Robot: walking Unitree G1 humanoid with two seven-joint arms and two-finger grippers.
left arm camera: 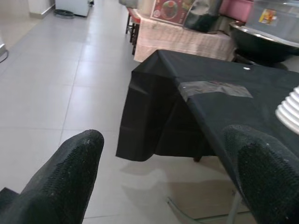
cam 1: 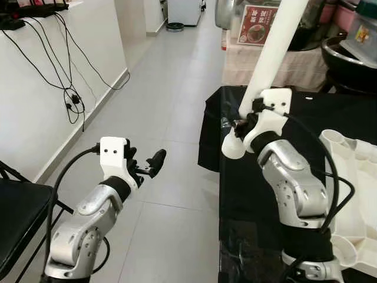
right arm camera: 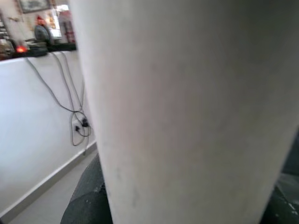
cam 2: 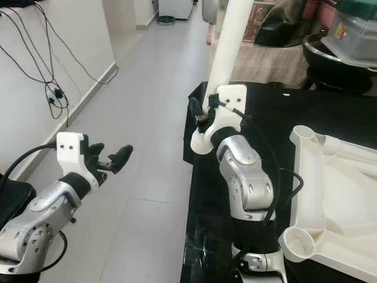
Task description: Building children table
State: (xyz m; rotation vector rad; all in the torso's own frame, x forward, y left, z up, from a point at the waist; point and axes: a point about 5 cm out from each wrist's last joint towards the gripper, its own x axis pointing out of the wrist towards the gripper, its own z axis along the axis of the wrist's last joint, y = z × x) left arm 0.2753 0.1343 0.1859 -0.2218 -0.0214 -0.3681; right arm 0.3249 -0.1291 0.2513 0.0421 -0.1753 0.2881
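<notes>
A long white table leg (cam 1: 268, 56) stands tilted above the black table, its threaded screw end at the bottom. My right gripper (cam 1: 246, 121) is shut on the leg near that lower end; the leg (right arm camera: 187, 107) looms close in the right wrist view. The white upturned children's tabletop (cam 2: 336, 194) lies on the black-clothed table (cam 1: 247, 177) at the right, with a round leg socket (cam 2: 294, 244) at its near corner. My left gripper (cam 1: 150, 165) is open and holds nothing, out over the floor left of the table; its fingertips (left arm camera: 70, 172) frame the table's corner.
Grey tiled floor (cam 1: 171, 88) stretches ahead. A white wall with hanging black cables (cam 1: 70, 94) runs along the left. A black chair seat (cam 1: 17, 206) sits at the near left. A cloth-covered stand (cam 1: 277, 59) with a sign and dark bowls stands behind the table.
</notes>
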